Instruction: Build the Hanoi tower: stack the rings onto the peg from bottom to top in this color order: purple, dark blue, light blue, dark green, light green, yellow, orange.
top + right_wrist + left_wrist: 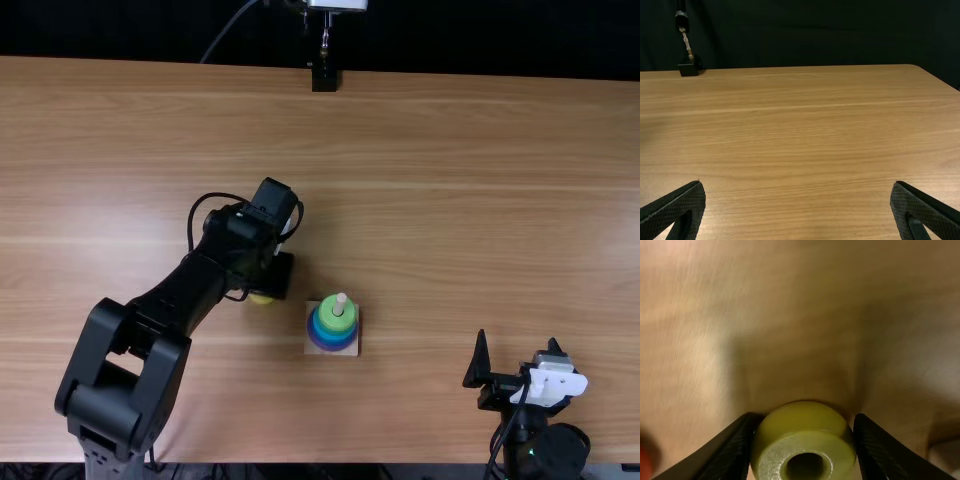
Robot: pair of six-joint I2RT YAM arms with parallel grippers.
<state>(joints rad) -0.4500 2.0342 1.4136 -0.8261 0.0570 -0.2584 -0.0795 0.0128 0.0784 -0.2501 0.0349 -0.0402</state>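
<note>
Nearest, the right black gripper (798, 183) has its fingers apart and empty, as one arm seems enough here. Farther in, the square wooden base (313, 349) holds the pale peg (340, 303) upright, a light green ring (328, 317) topping blue and purple ones. Slightly beyond, the left black gripper (806, 416) is clamped on opposite sides of the yellow ring (802, 437), leaving its hole free, presumably for the peg.

Probably a robotics lab, black robot arms (185, 295), wooden table (450, 200), dark backdrop (815, 40)
</note>
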